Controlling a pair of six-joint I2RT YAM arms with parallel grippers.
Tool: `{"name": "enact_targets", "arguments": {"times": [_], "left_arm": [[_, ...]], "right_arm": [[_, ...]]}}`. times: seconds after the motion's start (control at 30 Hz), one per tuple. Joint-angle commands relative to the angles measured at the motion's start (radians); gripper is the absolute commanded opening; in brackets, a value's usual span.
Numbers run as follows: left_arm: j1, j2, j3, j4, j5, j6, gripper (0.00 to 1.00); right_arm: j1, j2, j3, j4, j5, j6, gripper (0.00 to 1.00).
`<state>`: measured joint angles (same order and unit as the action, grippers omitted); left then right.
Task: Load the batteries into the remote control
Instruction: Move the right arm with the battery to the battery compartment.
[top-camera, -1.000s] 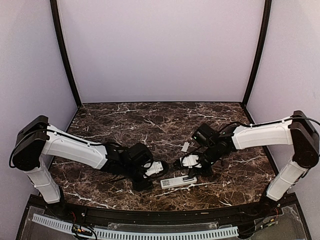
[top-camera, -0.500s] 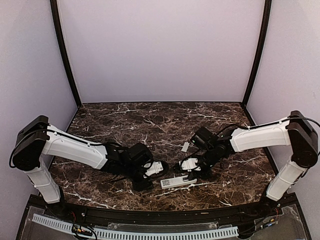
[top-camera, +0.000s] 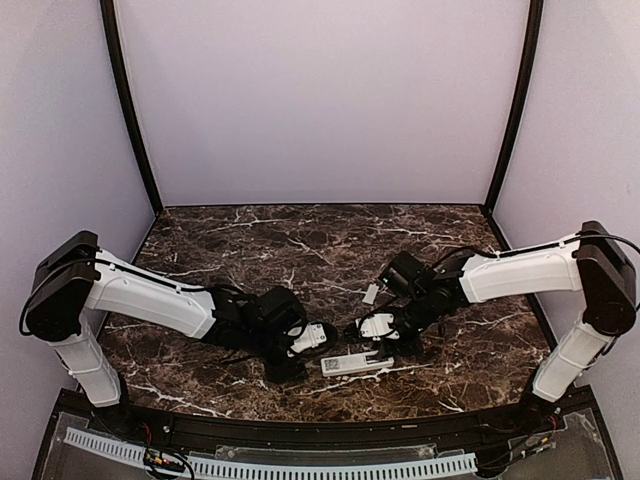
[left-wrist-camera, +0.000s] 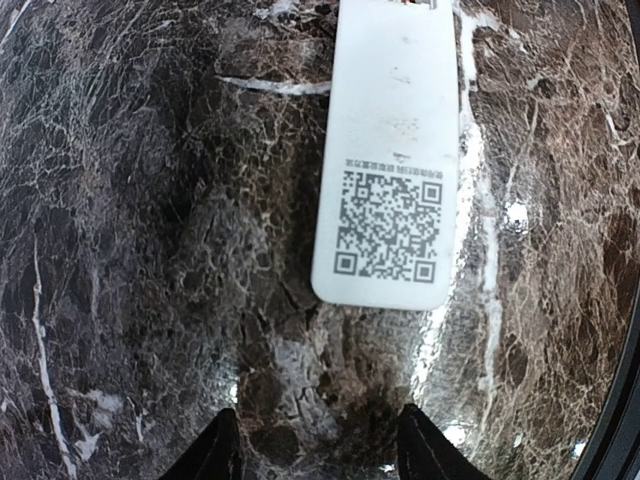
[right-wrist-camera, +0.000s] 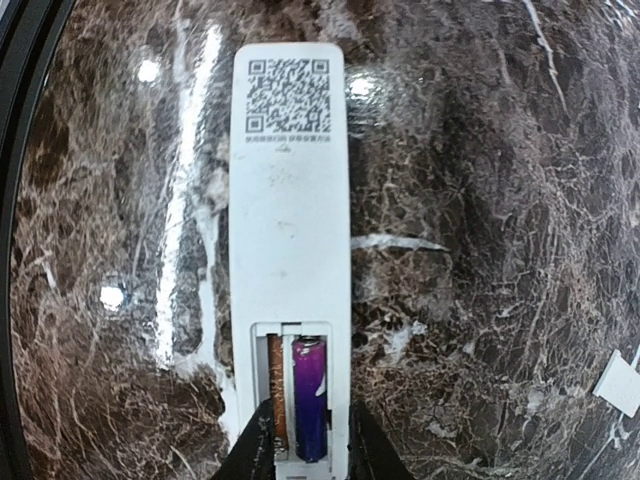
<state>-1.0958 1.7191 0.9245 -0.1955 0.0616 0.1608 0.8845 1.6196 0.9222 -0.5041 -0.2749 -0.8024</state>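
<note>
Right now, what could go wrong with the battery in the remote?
1. The right gripper straddles the battery closely. When it lifts away, a finger might catch the battery and drag it out of the remote.
2. The left gripper is open and stops short of the remote, so nothing steadies it. A nudge could slide it across the table.

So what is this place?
Probably a robot test booth, not a home: plain lilac walls boxing in a dark marble-patterned tabletop, with white-and-black left arm and right arm bolted on.
</note>
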Motion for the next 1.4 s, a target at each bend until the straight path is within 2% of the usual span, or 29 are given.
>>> {"name": "enact_targets", "arguments": {"times": [0.0, 0.23, 0.43, 1.37], "left_arm": [[0.004, 0.002, 0.000, -0.009, 0.013, -0.007, 0.52], [0.005, -0.012, -0.006, -0.004, 0.005, -0.012, 0.52], [0.010, -0.070, -0.046, 0.019, 0.000, -0.039, 0.52], [0.010, -0.081, -0.061, 0.031, 0.015, -0.051, 0.52]], "right_arm": [[0.011, -0.023, 0.028, -0.030, -0.039, 0.011, 0.26], [0.012, -0.005, 0.067, -0.070, -0.004, -0.015, 0.37], [-0.004, 0.058, 0.099, -0.110, -0.022, -0.021, 0.40], [-0.001, 0.176, 0.160, -0.139, -0.035, 0.015, 0.26]]}}
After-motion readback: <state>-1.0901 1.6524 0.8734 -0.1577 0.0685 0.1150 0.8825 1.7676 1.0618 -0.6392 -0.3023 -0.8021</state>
